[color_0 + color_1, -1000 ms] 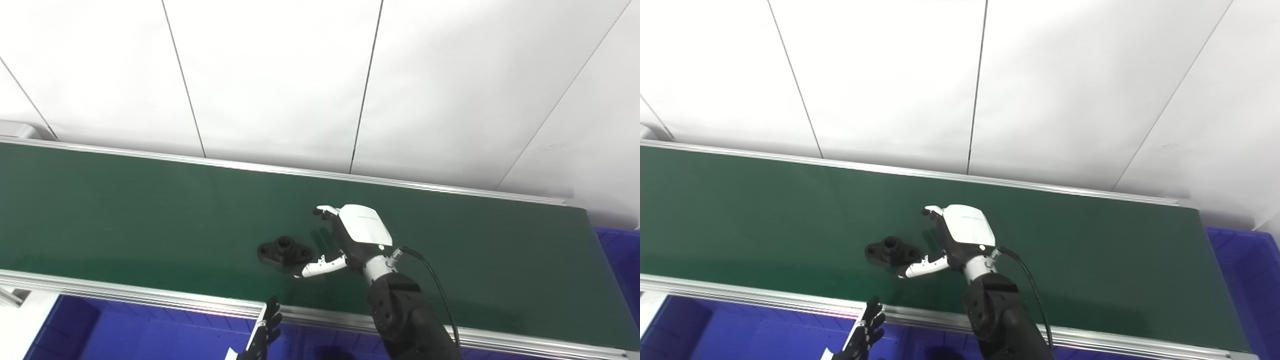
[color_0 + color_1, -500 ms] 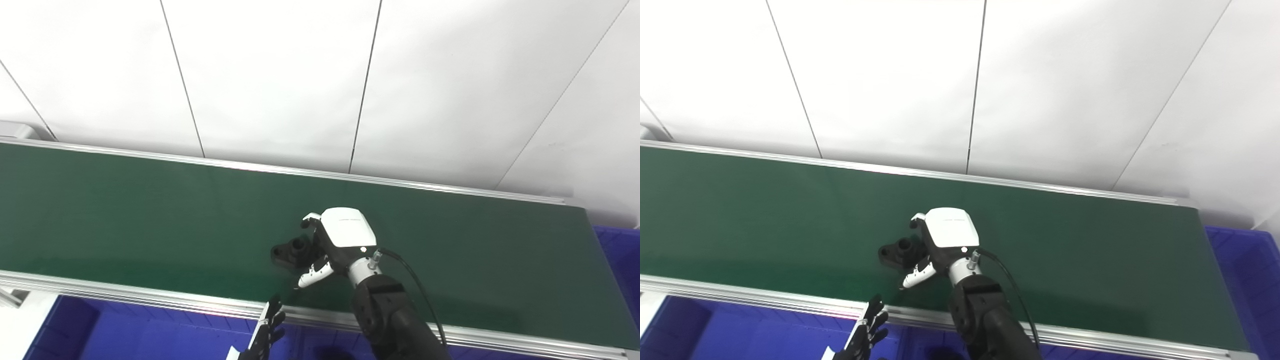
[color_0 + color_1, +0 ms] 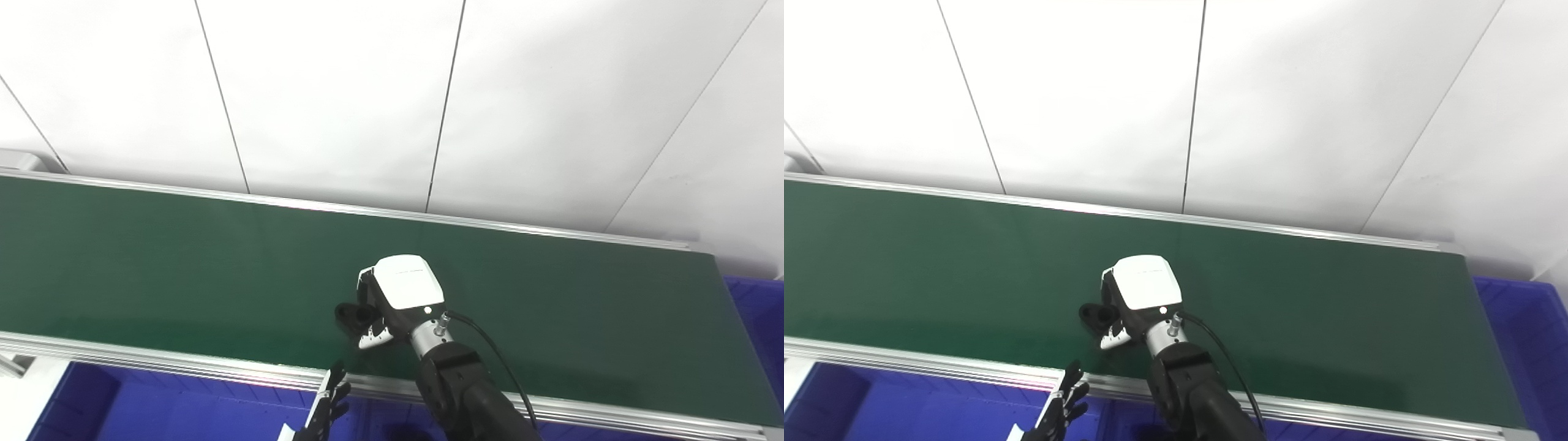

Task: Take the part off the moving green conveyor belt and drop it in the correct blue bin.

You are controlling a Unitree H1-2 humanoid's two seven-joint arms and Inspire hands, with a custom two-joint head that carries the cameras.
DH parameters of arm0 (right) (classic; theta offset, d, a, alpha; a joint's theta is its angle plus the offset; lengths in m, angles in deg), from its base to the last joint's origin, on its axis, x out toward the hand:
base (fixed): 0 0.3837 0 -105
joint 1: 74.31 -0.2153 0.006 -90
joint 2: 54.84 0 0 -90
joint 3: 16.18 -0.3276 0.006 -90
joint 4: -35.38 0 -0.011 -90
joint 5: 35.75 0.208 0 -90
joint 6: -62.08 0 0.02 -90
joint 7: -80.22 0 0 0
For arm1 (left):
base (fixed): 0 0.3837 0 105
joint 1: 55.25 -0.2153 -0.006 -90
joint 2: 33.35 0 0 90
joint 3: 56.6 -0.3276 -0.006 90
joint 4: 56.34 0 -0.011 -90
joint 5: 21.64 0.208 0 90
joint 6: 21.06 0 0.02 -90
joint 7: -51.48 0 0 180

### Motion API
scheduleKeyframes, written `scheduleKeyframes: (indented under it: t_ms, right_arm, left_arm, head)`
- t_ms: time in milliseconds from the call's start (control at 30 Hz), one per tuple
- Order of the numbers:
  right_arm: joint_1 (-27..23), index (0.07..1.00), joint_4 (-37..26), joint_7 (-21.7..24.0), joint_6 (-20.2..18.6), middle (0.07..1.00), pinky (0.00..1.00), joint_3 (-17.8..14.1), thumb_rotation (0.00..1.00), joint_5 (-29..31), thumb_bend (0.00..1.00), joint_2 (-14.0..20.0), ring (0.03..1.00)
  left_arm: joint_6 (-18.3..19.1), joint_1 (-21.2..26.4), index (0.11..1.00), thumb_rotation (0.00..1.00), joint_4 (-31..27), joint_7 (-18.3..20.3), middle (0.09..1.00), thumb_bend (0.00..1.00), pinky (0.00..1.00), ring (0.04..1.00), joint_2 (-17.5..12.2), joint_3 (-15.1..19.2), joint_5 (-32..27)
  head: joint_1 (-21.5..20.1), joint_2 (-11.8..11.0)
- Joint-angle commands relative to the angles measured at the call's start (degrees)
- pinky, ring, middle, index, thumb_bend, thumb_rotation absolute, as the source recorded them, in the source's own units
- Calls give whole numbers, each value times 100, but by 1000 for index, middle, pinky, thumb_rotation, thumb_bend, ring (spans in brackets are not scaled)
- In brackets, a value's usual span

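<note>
A small black part (image 3: 350, 315) lies on the green conveyor belt (image 3: 153, 263) near its front edge, mostly hidden by my right hand (image 3: 395, 300). That hand, white-backed, is shut on the part, fingers curled over it and thumb under its near side. In the right eye view the part (image 3: 1093, 314) sticks out to the left of the hand (image 3: 1138, 298). The fingers and part of the white back of my left hand (image 3: 324, 407) show at the bottom edge, spread apart over a blue bin (image 3: 184, 407) and holding nothing.
The belt's metal rails run along front (image 3: 153, 358) and back (image 3: 490, 225). Blue bins sit below the front rail and at the belt's right end (image 3: 1525, 343). A white panelled wall stands behind the belt.
My right hand has moved left over the part and its fingers have closed around it. The part drifted slightly right on the belt. The left hand has hardly moved.
</note>
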Motion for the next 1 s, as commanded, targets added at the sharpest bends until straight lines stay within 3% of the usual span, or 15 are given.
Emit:
scheduleKeyframes:
  t_ms: [0, 367, 400, 433, 533, 633, 700, 733, 967]
  right_arm:
    - [131, 474, 284, 175, -10, 250, 110, 126, 140, -80, 514, 126, 172]
    - [186, 478, 253, 145, -146, 260, 103, 187, 116, -157, 515, 261, 171]
    - [200, 478, 231, 146, -150, 384, 114, 184, 47, -163, 524, 265, 185]
    - [231, 478, 167, 141, -134, 435, 118, 150, 19, -129, 528, 280, 190]
    - [312, 504, -13, 120, -57, 398, 160, 19, 1, 51, 522, 311, 229]
    - [432, 515, -345, -42, 92, 396, 173, -168, 1, 304, 517, 343, 242]
    - [502, 489, -630, -99, 122, 451, 158, -244, 0, 393, 524, 368, 220]
    - [524, 497, -766, -89, 106, 406, 140, -261, 0, 401, 518, 379, 195]
    - [653, 498, -2113, 587, -125, 387, 120, -416, 4, 117, 514, 442, 179]
  left_arm:
    - [-43, -44, 1000, 826, -206, -79, 1000, 700, 899, 948, 227, -145, 25]
    - [68, -71, 1000, 818, -300, -61, 1000, 699, 903, 947, 213, -141, -82]
    - [67, -72, 1000, 818, -306, -62, 1000, 698, 903, 946, 213, -140, -86]
    - [88, -76, 1000, 818, -325, -56, 999, 698, 903, 946, 212, -140, -89]
    - [148, -80, 1000, 832, -367, -39, 1000, 702, 919, 957, 205, -143, -109]
    - [220, -73, 1000, 831, -420, -33, 1000, 696, 928, 961, 215, -136, -172]
    - [248, -55, 1000, 824, -450, -28, 1000, 692, 935, 965, 212, -120, -222]
    - [262, -42, 1000, 825, -464, -25, 1000, 691, 937, 965, 206, -109, -245]
    - [427, 62, 1000, 872, -571, 11, 1000, 731, 988, 997, 123, -7, -462]
  head:
    - [3, 6]
    - [-90, 62]
    - [-90, 62]
    - [-107, 75]
    - [-143, 91]
    - [-245, 149]
    - [-346, 189]
    - [-383, 208]
    - [-805, 342]
